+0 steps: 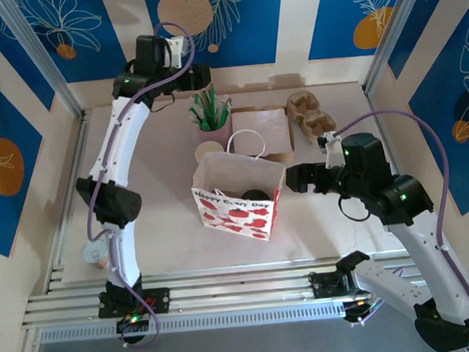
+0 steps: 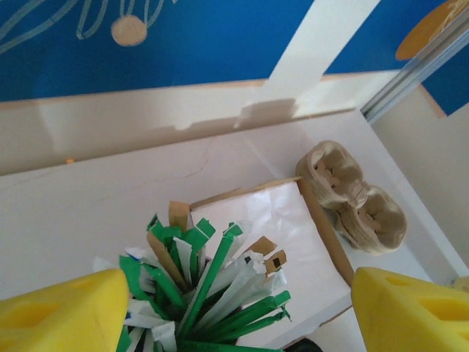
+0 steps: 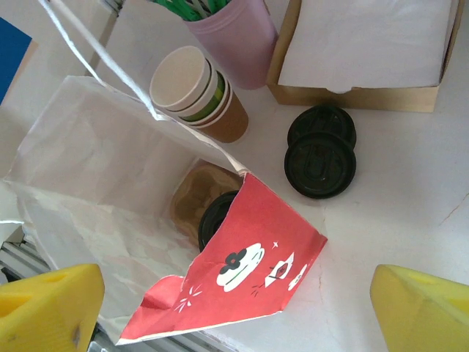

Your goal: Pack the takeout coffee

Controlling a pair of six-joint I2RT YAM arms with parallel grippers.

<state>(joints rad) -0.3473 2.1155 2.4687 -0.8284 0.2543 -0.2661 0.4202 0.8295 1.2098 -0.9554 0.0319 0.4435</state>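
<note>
- Paper bag (image 1: 238, 200) stands upright in the middle of the bench (image 1: 166, 229), mouth up; a black-lidded cup (image 3: 216, 220) sits upright inside.
- Left hand (image 2: 236, 312) hangs spread wide over upright straws (image 2: 205, 286), empty.
- Right hand (image 3: 234, 308) is released above the bag.

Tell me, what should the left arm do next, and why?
Probably lower the left gripper onto the green-wrapped sticks in the pink cup and pinch one. Its open fingers hang right above them, and the paper bag stands open nearby.

Bright, even light; soft faint shadows.
</note>
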